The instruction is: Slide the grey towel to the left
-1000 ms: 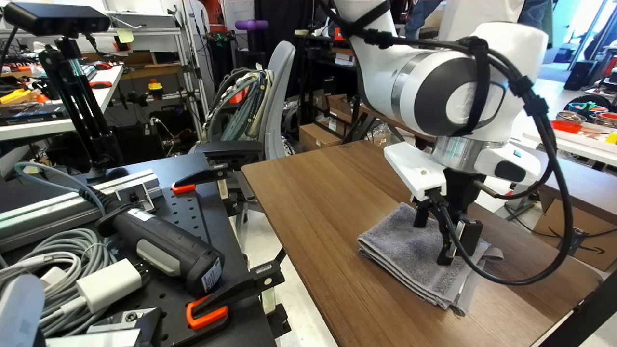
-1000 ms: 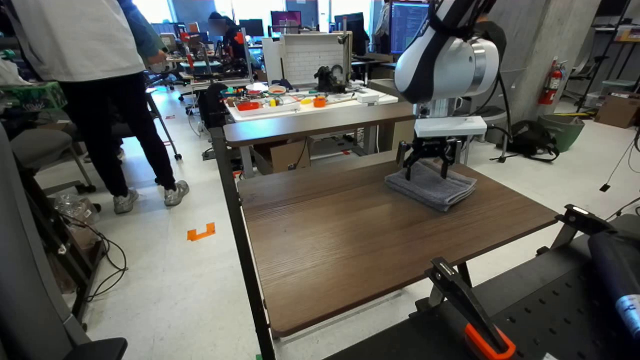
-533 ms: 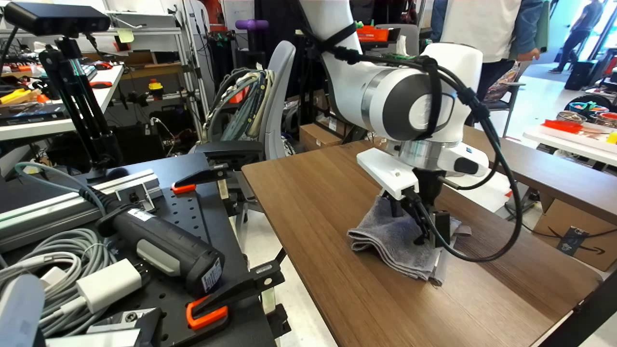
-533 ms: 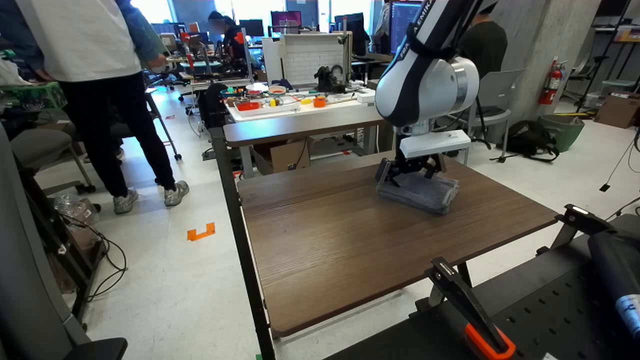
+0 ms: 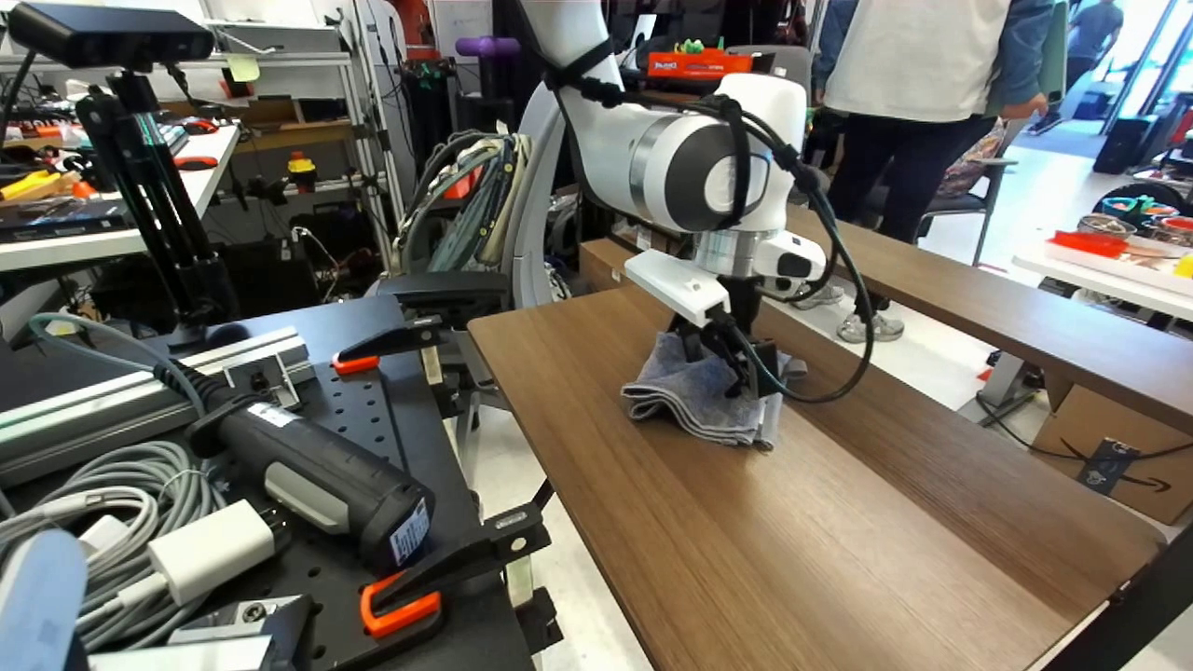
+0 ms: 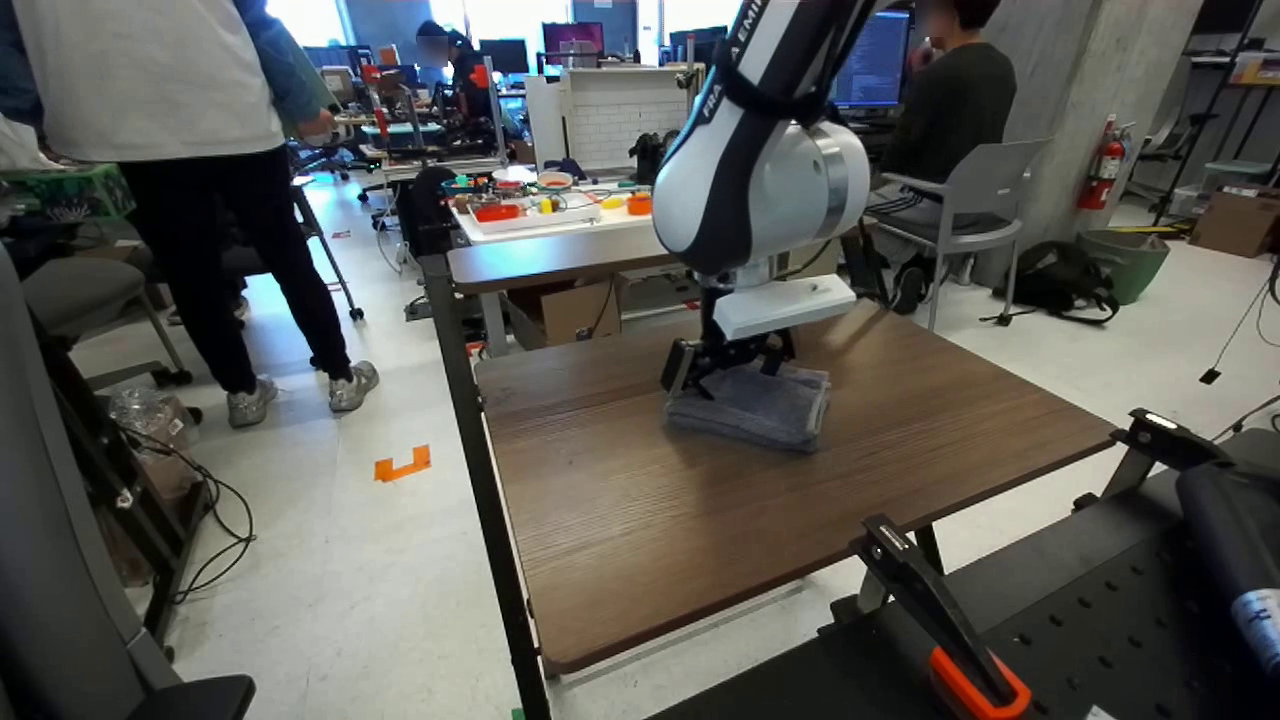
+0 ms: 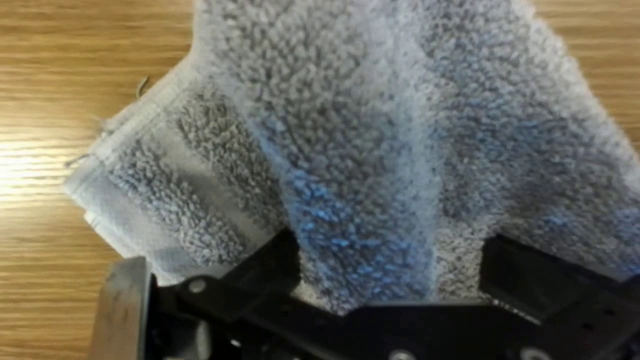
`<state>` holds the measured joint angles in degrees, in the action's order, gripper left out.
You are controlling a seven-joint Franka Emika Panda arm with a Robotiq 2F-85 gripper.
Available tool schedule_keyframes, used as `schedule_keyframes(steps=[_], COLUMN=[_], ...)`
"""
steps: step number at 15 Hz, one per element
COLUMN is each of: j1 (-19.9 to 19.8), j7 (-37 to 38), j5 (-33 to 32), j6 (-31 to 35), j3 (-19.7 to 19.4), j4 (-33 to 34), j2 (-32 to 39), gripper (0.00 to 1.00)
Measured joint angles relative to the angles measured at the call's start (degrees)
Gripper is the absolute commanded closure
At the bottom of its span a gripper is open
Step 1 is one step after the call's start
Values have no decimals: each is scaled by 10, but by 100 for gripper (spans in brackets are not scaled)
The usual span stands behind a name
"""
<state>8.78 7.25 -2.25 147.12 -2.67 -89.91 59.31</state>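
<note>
My end effector (image 7: pixel 391 252) rests on the rucked towel (image 6: pixel 765 408), jaws wide, seemingly pinching nothing; I should press evenly, dragging level toward frame left in both exterior views.

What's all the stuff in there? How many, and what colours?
Grey towel: 1, grey, on a wooden tabletop
Wooden tabletops: 2, brown, one under the towel
Perforated bench: 1, black, beside that tabletop
Clamps: 2, black and orange, on bench edge
Tripod camera: 1, black, at the bench
Handheld device: 1, black and grey, on bench
Cables: several, grey and white, on bench
Chairs: several, grey, around the room
Fire extinguisher: 1, red, in background
People: at least 3, mixed clothes, in background
Smaller clutter: uncountable, many colours, background
Robot arm: 1, white and black, over the towel
Gripper: 1, black, on the towel
</note>
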Motion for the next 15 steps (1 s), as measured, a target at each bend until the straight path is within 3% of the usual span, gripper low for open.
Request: schedule_keyframes(steps=[5, 9, 15], j1=[45, 52, 54], j7=[0, 10, 15], j5=[-1, -1, -1], j6=[-2, -15, -11], j3=[15, 14, 20], j4=[5, 8, -94], j2=[0, -15, -130], gripper=[0, 0, 0])
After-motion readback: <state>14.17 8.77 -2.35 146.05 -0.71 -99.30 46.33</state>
